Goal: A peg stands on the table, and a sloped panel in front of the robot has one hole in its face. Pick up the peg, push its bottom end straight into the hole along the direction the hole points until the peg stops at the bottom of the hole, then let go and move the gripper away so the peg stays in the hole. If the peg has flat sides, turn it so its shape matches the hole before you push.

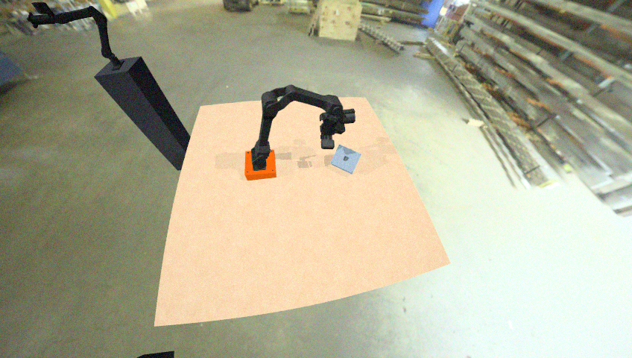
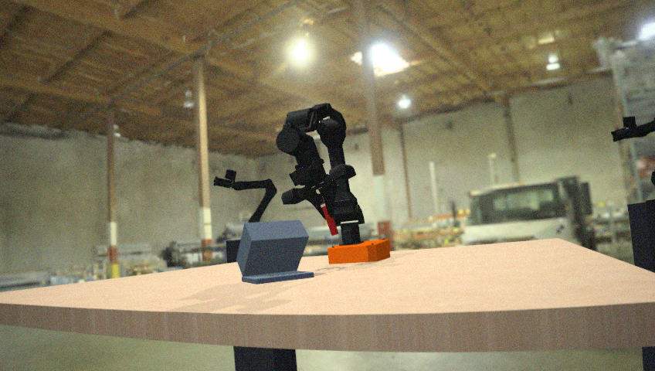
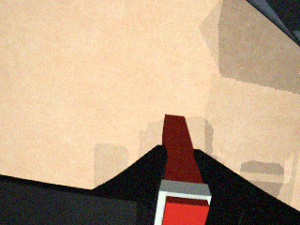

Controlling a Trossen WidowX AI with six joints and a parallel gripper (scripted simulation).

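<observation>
A red peg (image 2: 329,220) (image 3: 177,136) with a white and grey band near its top has flat sides. My gripper (image 3: 176,157) is shut on it, with the peg's lower part sticking out beyond the fingertips. The peg is tilted in the air above the table and is hidden in the top view. The blue-grey sloped panel (image 1: 350,166) (image 2: 274,246) stands on the table, apart from the peg. Its dark hole (image 1: 346,158) shows in the top view; the exterior view shows the panel's back. A dark edge of it shows at the wrist view's top right.
The arm's orange base (image 1: 260,174) (image 2: 358,253) stands on the tabletop (image 1: 288,239) (image 2: 436,289), behind the panel as the exterior camera sees it. Another black arm (image 1: 103,33) (image 2: 264,197) stands on a dark pedestal (image 1: 133,97) beyond the table. Arm shadows fall on the tabletop.
</observation>
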